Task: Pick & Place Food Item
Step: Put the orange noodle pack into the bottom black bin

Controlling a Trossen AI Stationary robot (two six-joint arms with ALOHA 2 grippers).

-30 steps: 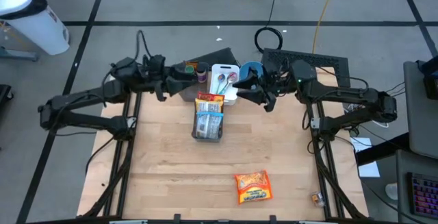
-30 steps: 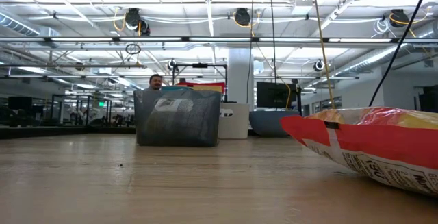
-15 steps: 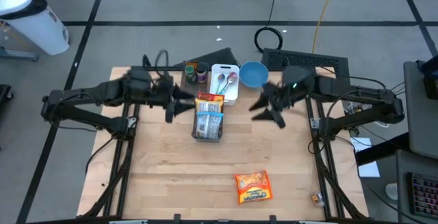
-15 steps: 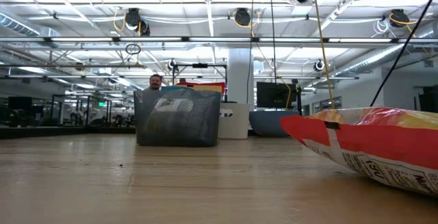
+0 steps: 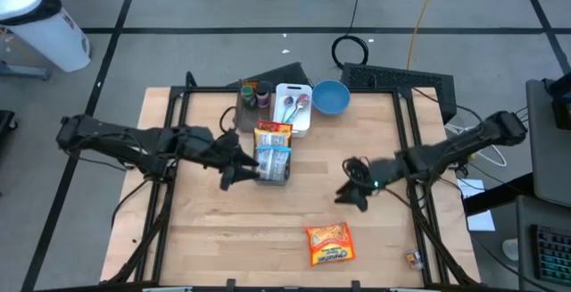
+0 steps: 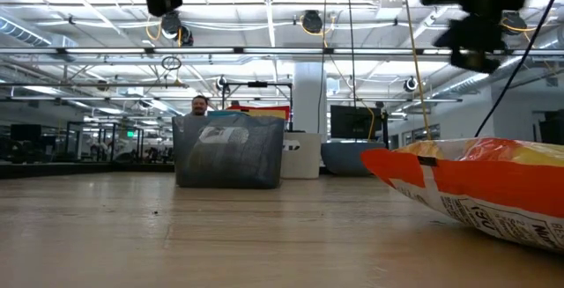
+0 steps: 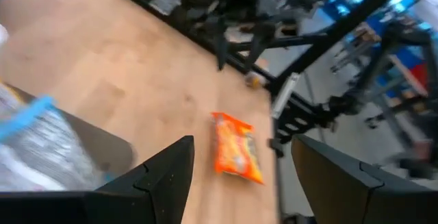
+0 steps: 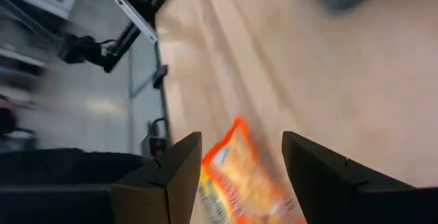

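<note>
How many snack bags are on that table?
3 visible: one orange bag lying alone near the front edge, two standing in the gray basket, orange one behind blue one. More may be hidden.

One orange snack bag [image 5: 328, 244] (two grippers [image 5: 234, 165])

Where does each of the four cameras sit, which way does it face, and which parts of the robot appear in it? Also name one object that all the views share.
High view: above the table, looking straight down; both arms, left gripper beside the mesh basket, right gripper.
Low view: at tabletop height, looking level across the wooden table into the room; arm parts hang in from above.
Left wrist view: on the left arm, looking past its open fingers.
Right wrist view: on the right arm, past its open fingers.
Shared: the orange snack bag.
</note>
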